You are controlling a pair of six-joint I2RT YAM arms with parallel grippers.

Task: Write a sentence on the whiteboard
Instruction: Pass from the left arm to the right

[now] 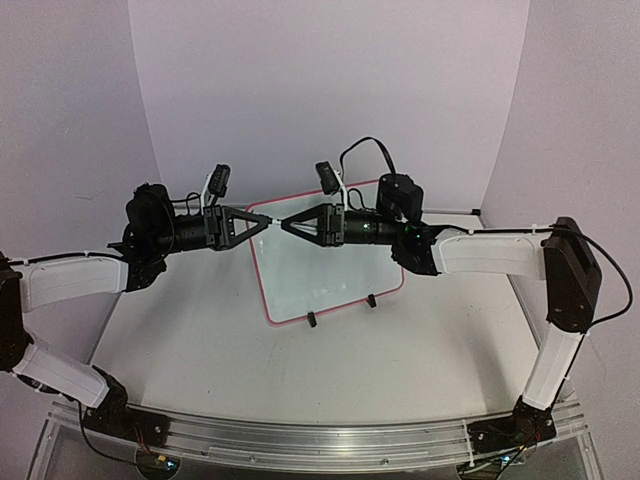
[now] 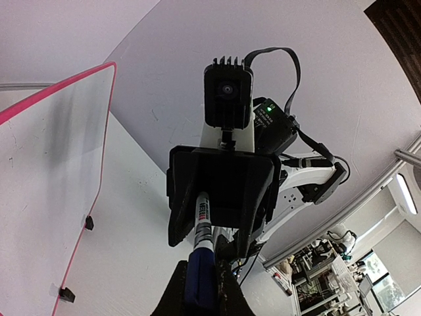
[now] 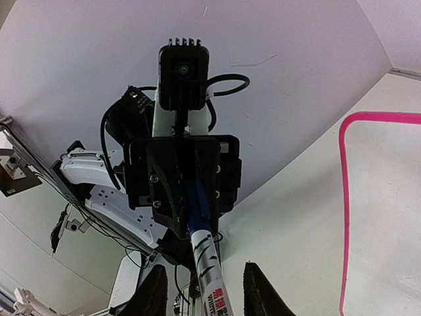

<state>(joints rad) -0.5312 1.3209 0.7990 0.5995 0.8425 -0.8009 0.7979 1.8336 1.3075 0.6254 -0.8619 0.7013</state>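
A: What lies on the table [image 1: 200, 350]?

B: The whiteboard [image 1: 330, 275], set askew near the middle. No writing shows on it, so the sentence looks not yet begun.

A: And the arms?

B: They meet head to head above the board's far-left corner. The left gripper [image 1: 264, 223] is clenched on the blue cap [image 2: 198, 280] of the marker [image 2: 202, 220]. The right gripper [image 1: 289, 224] has its fingers [image 3: 154, 293] either side of the barrel, with a gap showing on each side, so it reads as released, not gripping.

A: Which step is that, then?

B: Uncapping, most likely. The next move calls for the right claw to clamp firmly on the barrel. The two then pull apart straight along the marker, so the cap comes off without bending it.

A: Anything in the way?

B: Nothing lies between the grippers and the board. The backdrop [image 1: 330, 90] stands behind each elbow and may limit the pull. The wrist cable [image 1: 365, 148] loops close by. The board's small black feet [image 1: 311, 320] sit at its near edge, away from the grippers. A weak hold could drop the marker onto the board.
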